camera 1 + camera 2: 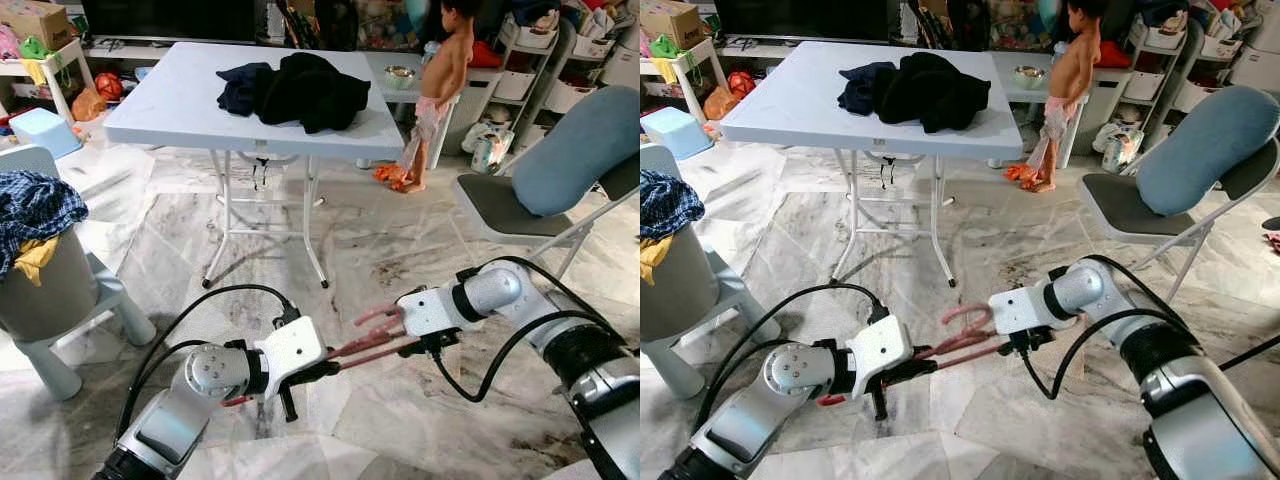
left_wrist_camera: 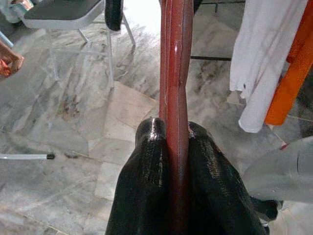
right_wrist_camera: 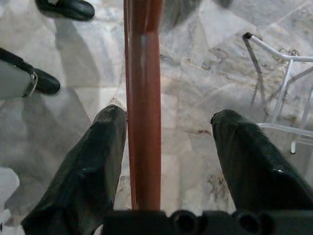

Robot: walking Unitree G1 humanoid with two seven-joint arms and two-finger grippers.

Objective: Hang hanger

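Room: a lived-in home with a grey-veined marble floor (image 1: 400, 250); a pale folding counter (image 1: 180, 100) stands ahead with a heap of dark clothes (image 1: 300, 85) on it, a grey folding chair (image 1: 520, 205) off to the robot's right, and a person (image 1: 440, 80) standing beyond the counter.
Task's thing: a slim reddish-pink plastic hanger (image 1: 370, 340), held low over the floor between the two arms, its hook end curling up near the right gripper.
Left gripper (image 2: 168, 142): fingers pressed together on the hanger's bar, pinching it firmly.
Right gripper (image 3: 168, 127): fingers spread wide; the bar runs between them, hard against one finger and well apart from the other.
Handling: likely light and fairly stiff, but smooth and glossy, so it may twist or slip in a narrow pinch; thin plastic could snap if levered.
Where to hold: the straight bar close to the hook looks best, leaving the hook free.
Rail: white and orange garments (image 2: 274, 58) hang in the left wrist view, probably marking the place to hang it.
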